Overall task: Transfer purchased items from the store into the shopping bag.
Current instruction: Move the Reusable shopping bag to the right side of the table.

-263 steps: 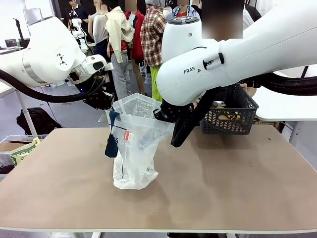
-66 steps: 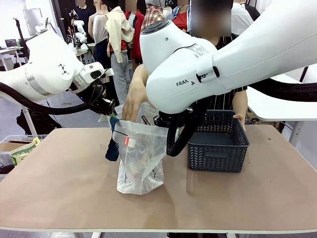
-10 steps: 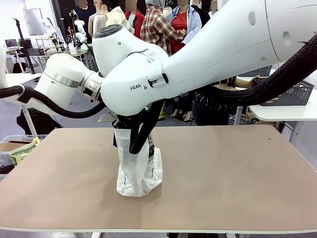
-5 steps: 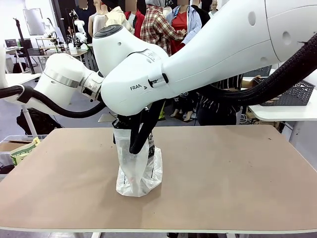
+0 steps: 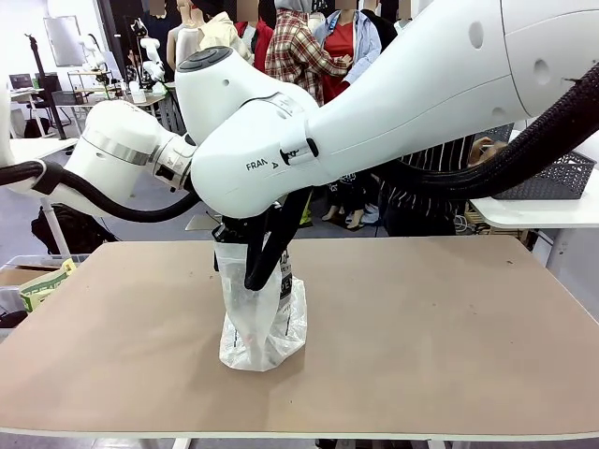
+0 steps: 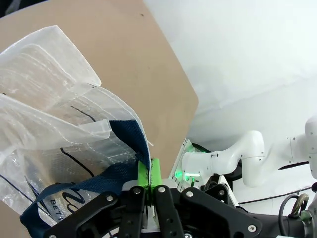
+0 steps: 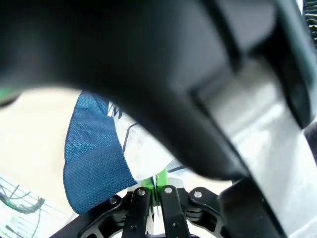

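- We saw the shopping bag (image 5: 263, 313) standing on the table (image 5: 421, 318), left of the middle, with its top gathered up and its bottom resting on the brown surface.
- The big white right arm (image 5: 374, 122) reached across the front view from the right and covered the top of the bag, so from the front we could not see where the two grippers met it.
- The left arm (image 5: 112, 164) came in from the left and ended behind the right arm.
- In the left wrist view, the left gripper (image 6: 149, 174) had its green pads pressed together on the dark blue trim (image 6: 130, 139) of the bag, so it was closed on the bag.
- The same view showed the crinkly translucent bag (image 6: 54, 119) spreading away from the fingers, with part of a logo in dark letters near the bottom edge; the front view did not show this.
- In the right wrist view, the right gripper (image 7: 154, 187) also had its pads closed, pinching the bag's thin edge beside a blue woven handle (image 7: 94, 158); a dark blurred part of the robot covered much of this picture.
- We could not tell the single purchased items inside the bag.
- At the far side some people (image 5: 309, 47) stood, and a dark lattice basket (image 5: 552, 178) was on a white table at the far right.
- A box (image 5: 42, 285) sat low at the left, beside the table.
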Robot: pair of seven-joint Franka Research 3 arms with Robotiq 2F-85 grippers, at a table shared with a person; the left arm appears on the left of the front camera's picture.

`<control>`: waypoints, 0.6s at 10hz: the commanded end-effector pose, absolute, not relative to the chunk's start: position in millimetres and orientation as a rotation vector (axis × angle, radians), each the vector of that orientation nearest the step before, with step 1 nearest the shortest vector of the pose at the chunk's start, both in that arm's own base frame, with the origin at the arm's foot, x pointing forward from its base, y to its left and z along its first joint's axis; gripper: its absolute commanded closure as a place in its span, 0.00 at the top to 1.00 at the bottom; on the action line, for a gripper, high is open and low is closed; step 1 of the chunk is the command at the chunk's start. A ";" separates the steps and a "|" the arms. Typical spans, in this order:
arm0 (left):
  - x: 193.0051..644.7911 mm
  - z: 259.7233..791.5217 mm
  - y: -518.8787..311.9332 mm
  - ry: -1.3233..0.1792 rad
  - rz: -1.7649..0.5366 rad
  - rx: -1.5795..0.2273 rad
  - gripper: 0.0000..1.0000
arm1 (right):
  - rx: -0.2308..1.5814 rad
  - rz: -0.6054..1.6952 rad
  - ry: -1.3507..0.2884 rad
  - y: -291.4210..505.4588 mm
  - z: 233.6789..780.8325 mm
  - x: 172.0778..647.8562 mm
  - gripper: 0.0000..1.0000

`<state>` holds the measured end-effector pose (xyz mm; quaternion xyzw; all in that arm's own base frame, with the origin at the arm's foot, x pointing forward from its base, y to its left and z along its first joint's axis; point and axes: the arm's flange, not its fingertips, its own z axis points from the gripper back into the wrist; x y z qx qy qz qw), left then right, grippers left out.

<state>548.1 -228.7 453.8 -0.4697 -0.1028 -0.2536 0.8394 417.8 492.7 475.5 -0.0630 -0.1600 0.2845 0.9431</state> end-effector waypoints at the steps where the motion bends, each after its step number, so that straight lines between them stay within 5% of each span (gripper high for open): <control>1: 545.9 460.3 -230.9 -0.216 -0.518 -1.009 0.00 | -0.115 0.564 -0.342 492.7 470.7 418.3 0.00; 6: 546.2 460.3 -229.6 -0.216 -0.512 -1.015 0.00 | -0.109 0.553 -0.346 487.6 474.0 415.7 0.98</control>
